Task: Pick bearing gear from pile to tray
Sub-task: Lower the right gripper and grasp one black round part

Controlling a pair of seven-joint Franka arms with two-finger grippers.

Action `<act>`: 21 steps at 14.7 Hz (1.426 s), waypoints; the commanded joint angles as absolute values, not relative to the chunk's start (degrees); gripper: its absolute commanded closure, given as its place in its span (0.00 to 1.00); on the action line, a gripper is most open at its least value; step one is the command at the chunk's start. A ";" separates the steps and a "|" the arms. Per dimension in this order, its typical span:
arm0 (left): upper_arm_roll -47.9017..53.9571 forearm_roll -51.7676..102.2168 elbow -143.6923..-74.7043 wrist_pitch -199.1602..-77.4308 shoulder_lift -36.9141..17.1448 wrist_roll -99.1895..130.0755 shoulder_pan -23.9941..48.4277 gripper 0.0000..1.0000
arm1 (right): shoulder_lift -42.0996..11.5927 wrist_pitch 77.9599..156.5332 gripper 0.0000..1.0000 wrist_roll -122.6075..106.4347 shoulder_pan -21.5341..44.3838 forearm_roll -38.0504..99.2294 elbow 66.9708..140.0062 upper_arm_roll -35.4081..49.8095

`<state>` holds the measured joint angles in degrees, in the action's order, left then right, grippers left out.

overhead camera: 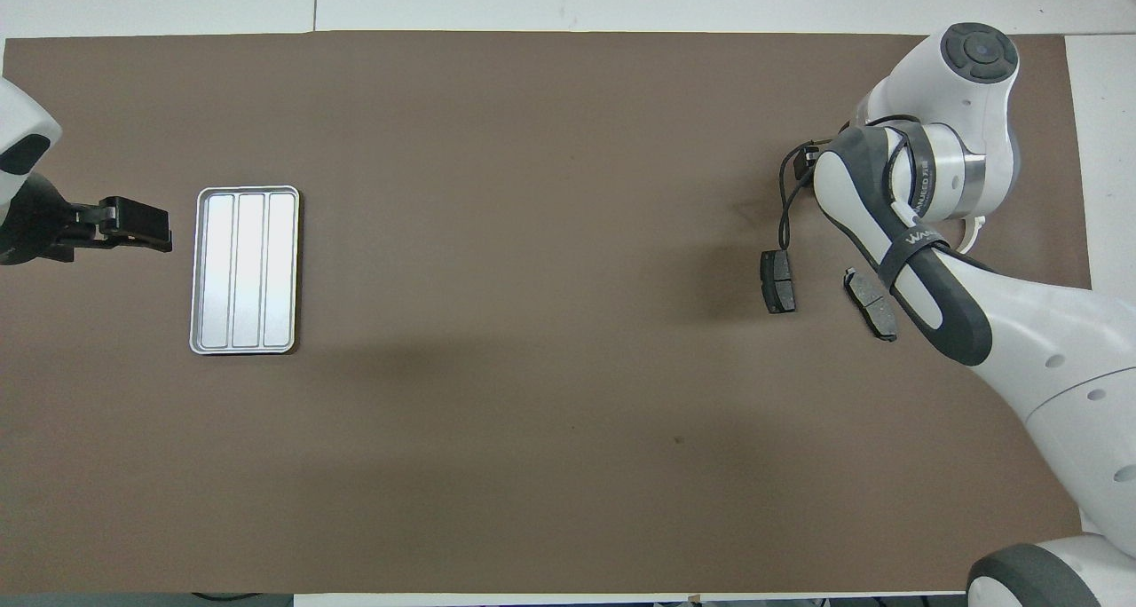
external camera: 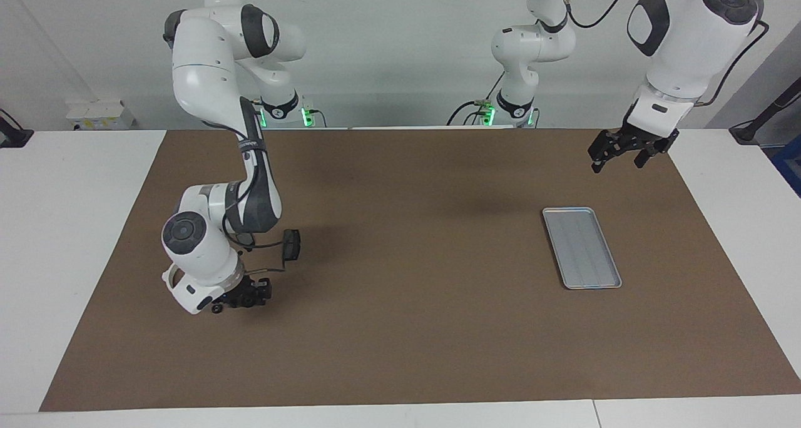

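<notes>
Facing view, lower left of the frame: my right gripper [external camera: 245, 295] is down at the mat [external camera: 400, 328] among the pile [overhead camera: 825, 292], and my own wrist hides the fingertips, so I cannot tell how far they stand apart. I should settle squarely on one brake pad. The tray [external camera: 581, 247] lies at right centre, bare. My left gripper [external camera: 616, 154] waits open, raised at the upper right.

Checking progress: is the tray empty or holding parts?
Empty: the tray shows only its bare ridged floor in both views.
</notes>
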<state>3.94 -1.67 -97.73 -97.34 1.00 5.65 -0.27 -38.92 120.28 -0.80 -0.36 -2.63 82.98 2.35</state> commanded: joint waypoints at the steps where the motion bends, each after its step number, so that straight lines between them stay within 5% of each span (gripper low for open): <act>1: 3.60 -1.23 -98.00 -96.77 1.76 5.10 0.00 0.00 | -38.58 120.41 0.61 0.44 -1.23 -3.43 85.17 2.90; 7: 3.60 -1.23 -98.09 -96.77 1.76 5.10 0.09 0.00 | -37.62 120.76 0.78 0.44 -1.58 -3.34 87.18 2.90; 10: 3.60 -1.23 -98.00 -96.77 1.76 5.10 0.09 0.00 | -37.62 119.54 1.00 0.53 -1.49 -3.34 86.58 2.90; 21: 3.60 -1.23 -98.00 -96.77 1.76 5.10 0.09 0.00 | -26.38 101.44 1.00 14.01 1.14 0.43 80.68 8.51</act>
